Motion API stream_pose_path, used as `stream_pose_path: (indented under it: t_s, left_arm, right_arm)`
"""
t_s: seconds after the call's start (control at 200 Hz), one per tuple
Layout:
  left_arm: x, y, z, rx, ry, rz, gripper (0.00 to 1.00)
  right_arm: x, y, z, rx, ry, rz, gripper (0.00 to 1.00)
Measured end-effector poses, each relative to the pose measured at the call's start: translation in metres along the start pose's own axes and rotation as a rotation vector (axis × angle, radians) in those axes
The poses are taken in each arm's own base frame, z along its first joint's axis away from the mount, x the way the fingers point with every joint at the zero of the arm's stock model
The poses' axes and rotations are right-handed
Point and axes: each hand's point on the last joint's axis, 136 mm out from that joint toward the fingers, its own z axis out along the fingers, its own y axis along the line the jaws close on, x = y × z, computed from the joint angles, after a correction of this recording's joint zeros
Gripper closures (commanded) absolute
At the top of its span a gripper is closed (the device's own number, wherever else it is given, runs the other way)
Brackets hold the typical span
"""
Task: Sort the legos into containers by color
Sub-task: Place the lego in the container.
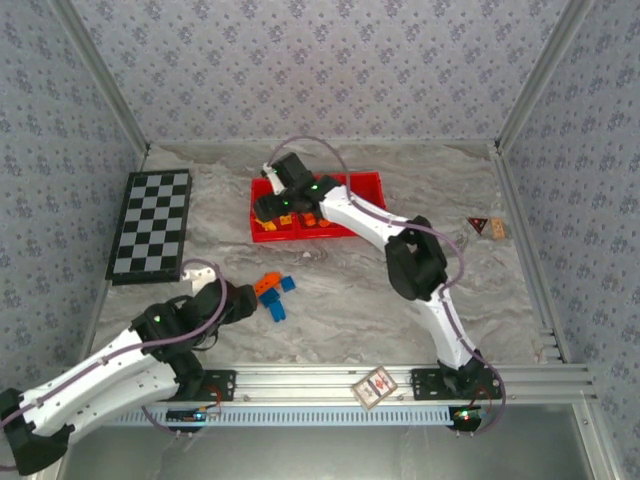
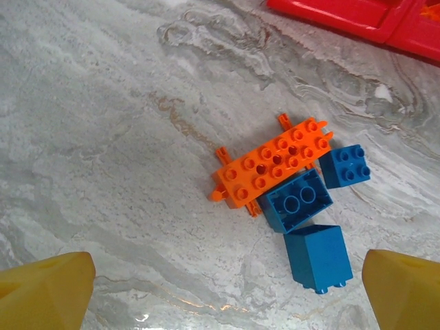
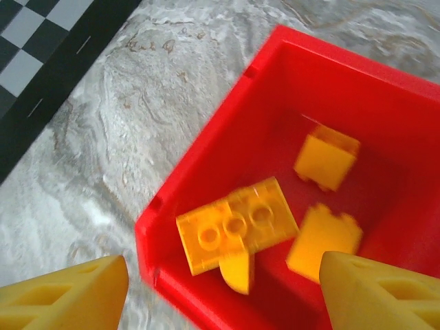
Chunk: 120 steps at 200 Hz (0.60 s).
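Two tools, both spread wide, gripping nothing. Toward the counter's near-left corner: left tool (image 2: 223, 295), released, hanging over a loose cluster around mid-counter. Nearest it, a blue brick (image 2: 317, 258) tipped on its side; just beyond, an upturned blue brick (image 2: 299, 201) touching a long orange brick (image 2: 271, 161); beside those, a smaller blue brick (image 2: 346, 165). Farther back, near the far edge: red tray (image 1: 370, 185), right tool (image 3: 223, 295) parted above its left compartment (image 3: 206, 158), several yellow-orange bricks (image 3: 237, 223) lying inside. Along the left edge, a checkered board (image 1: 150, 225).
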Motion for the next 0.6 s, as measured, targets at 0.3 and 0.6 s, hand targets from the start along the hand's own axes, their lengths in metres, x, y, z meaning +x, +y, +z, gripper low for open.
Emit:
stream_pose_path:
  t_s: [0.3, 0.6]
  left_arm:
    - [0.027, -0.043, 0.009, -0.066, 0.128, 0.008, 0.02]
    - [0.049, -0.066, 0.038, -0.156, 0.187, -0.026, 0.15]
  right_arm:
    - [0.019, -0.048, -0.170, 0.081, -0.240, 0.156, 0.00]
    - [0.096, -0.101, -0.257, 0.243, -0.309, 0.146, 0.00]
